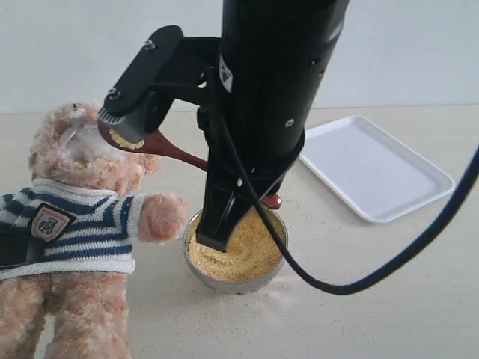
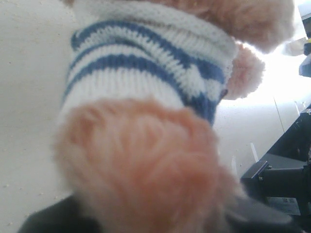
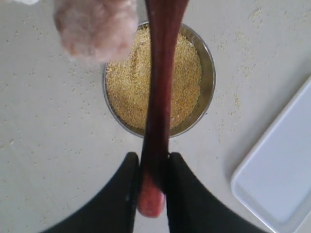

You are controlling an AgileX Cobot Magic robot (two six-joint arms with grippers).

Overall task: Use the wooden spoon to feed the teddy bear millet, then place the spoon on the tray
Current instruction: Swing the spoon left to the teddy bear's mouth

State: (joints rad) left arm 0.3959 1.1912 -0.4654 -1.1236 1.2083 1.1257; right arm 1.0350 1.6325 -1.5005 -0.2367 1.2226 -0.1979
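The teddy bear (image 1: 82, 217) leans at the left in its striped sweater. The wooden spoon (image 1: 176, 152) is held sloping up toward the bear, and its bowl, heaped with millet (image 1: 126, 140), is at the bear's muzzle. My right gripper (image 1: 241, 187) is shut on the spoon's handle near its end, above the steel bowl of millet (image 1: 238, 256). From the right wrist, the spoon (image 3: 160, 87) runs out from the right gripper (image 3: 154, 162) over the millet (image 3: 126, 82). My left gripper (image 2: 150, 213) is closed on the teddy bear's fur (image 2: 146, 160), which hides most of the jaws. The tray (image 1: 374, 168) lies at the right.
Stray grains are scattered on the table around the steel bowl (image 3: 210, 73). The bear's paw (image 1: 161, 217) reaches close to the bowl's rim. A black cable (image 1: 419, 247) hangs from the right arm across the table in front of the tray.
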